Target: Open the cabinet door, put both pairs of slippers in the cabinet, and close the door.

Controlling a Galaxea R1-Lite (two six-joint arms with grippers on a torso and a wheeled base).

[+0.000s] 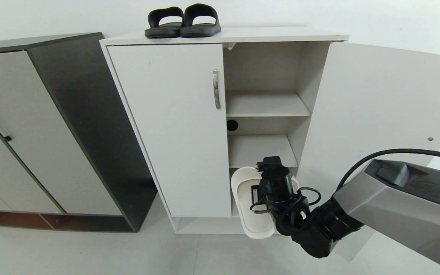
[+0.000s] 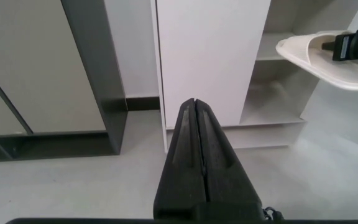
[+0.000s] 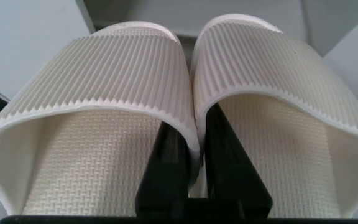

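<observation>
Two white slippers (image 1: 245, 202) sit side by side, pinched by their inner straps in the right hand (image 1: 270, 165), just before the open right half of the cabinet (image 1: 166, 133); their long axis points straight in, low down; the left hand (image 2: 194, 124), clenched on nothing, is farther off; the black slippers (image 1: 183, 23) lie on the cabinet top.

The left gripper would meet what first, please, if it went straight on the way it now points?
Probably the closed white left door of the white wooden cabinet: the left gripper, shut, aims at that panel's lower part, with nothing visible between them, though depth is unclear.
</observation>
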